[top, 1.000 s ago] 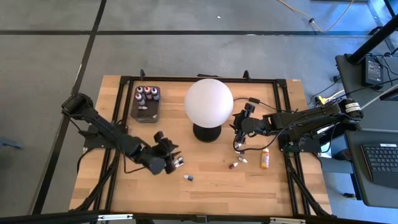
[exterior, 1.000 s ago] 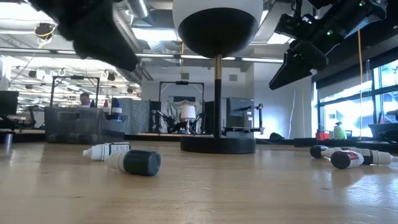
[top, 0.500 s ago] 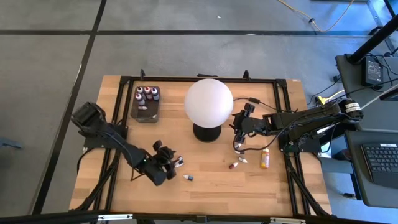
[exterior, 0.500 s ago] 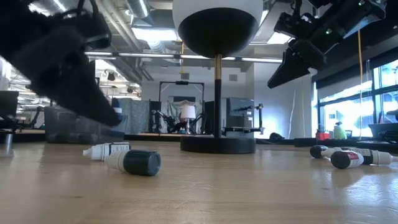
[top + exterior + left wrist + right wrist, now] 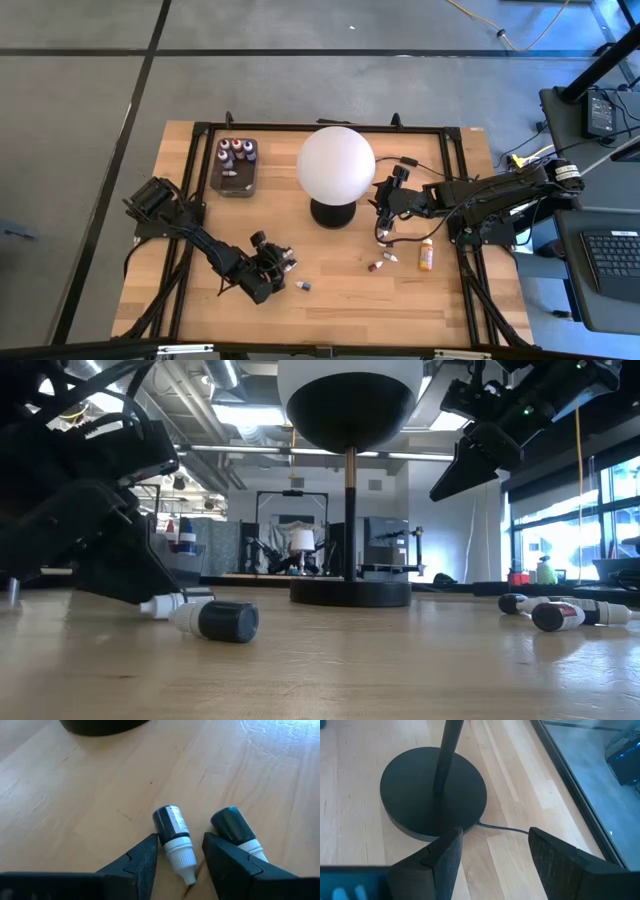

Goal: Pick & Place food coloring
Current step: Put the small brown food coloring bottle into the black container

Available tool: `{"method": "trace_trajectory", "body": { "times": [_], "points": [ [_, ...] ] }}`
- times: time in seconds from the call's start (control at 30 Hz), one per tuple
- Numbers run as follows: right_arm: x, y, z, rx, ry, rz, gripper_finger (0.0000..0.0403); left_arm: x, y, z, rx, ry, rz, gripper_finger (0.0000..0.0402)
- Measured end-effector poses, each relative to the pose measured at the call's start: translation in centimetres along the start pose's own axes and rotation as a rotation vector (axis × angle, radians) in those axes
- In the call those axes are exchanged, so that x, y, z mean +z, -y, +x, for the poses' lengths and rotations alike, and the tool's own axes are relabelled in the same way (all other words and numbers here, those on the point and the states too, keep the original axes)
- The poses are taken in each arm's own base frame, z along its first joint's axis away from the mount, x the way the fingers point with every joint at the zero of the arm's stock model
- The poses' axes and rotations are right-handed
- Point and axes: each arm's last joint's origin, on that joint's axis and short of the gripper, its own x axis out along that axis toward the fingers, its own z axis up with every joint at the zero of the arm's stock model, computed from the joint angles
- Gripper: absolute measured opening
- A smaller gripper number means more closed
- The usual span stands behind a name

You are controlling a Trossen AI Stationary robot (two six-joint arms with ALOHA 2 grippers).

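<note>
Left gripper low on table, fingers spread around a lying dark bottle, seemingly not pinching.

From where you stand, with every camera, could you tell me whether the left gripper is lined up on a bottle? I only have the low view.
Observer: Yes. The left gripper is open, with a dark bottle lying between its fingers, ungripped.
Operator: And the second bottle?
Observer: It lies just outside one finger.
Operator: Where is the right gripper?
Observer: Open and empty, hovering beside the lamp base.
</note>
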Motion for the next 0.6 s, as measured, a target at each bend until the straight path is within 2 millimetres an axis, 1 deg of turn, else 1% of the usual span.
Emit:
{"method": "trace_trajectory", "body": {
  "times": [0.23, 0.33, 0.47, 0.6],
  "points": [
    [0.0, 0.0, 0.0, 0.0, 0.0, -0.003, 0.023, 0.0, 0.0, 0.0, -0.002, 0.003, 0.001, 0.0092],
    [0.0, 0.0, 0.0, 0.0, 0.0, -0.003, 0.023, 0.2, 0.2, -0.1, 0.0, 0.008, 0.05, 0.007],
    [0.0, 0.0, 0.0, -0.001, -0.001, -0.004, 0.023, 1.0, 0.0, -0.6, 0.013, 0.02, 0.11, 0.0069],
    [0.0, 0.0, 0.0, -0.001, -0.001, -0.004, 0.023, 3.4, -1.0, -2.3, 0.059, 0.054, 0.088, 0.0079]
  ]
}}
